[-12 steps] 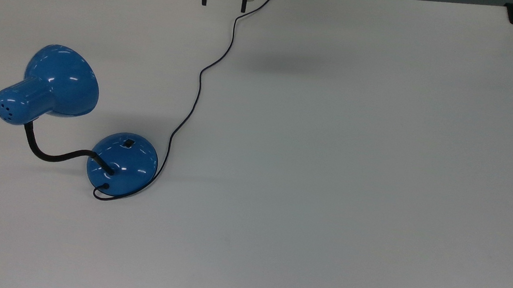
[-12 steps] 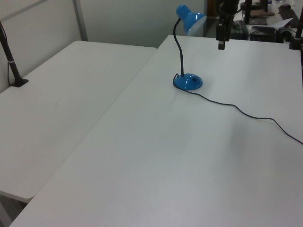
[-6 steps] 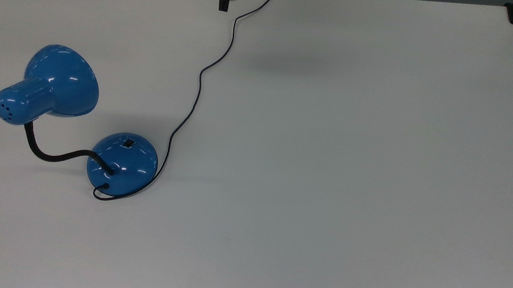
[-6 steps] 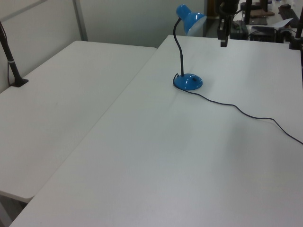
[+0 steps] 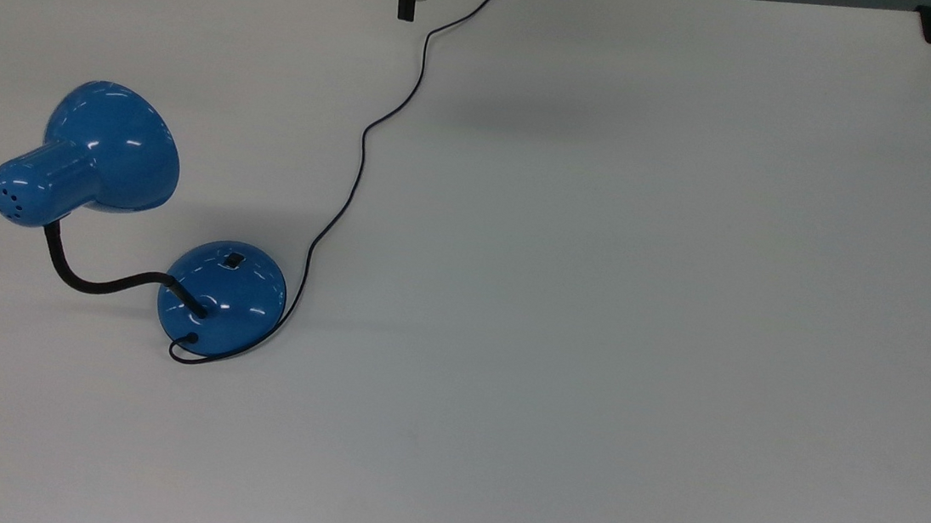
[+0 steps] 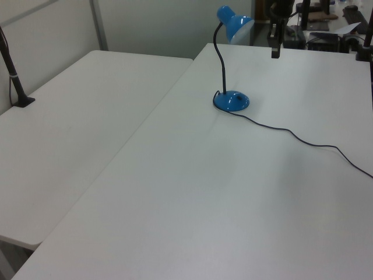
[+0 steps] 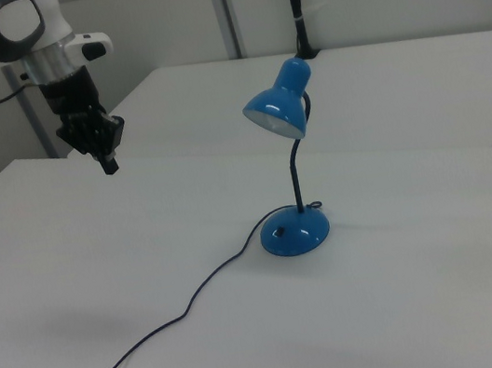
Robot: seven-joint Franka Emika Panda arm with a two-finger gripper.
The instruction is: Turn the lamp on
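The blue desk lamp [image 5: 135,238] stands on the white table [image 5: 598,308], toward the top view's left edge and about midway between the near and far edges. The gripper [image 5: 405,10] hangs in the air over the top view's far edge, well apart from the lamp, its two fingers clenched together with nothing between them.

The lamp's round domed base [image 7: 296,231] looks like painted metal, glossy and hard, and probably carries most of the weight, so it should sit steady under a light downward press. Its curved, slick surface offers poor purchase; a fingertip landing off-centre would likely skid. The small black switch [image 5: 234,260] sits on the dome on the side facing the gripper in the top view, and that is the place to touch, pressing rather than grasping.

The black gooseneck [image 6: 220,58] rises from the back of the base and bends over to the bell-shaped shade [image 7: 277,103]; it is flexible, so a knock to the shade would likely swing it or tip the lamp. No glow shows inside the shade, so the lamp appears off.

A thin black cord [image 5: 361,149] leaves the base and snakes limply across the table toward the far edge, passing just under the gripper; it would snag easily.
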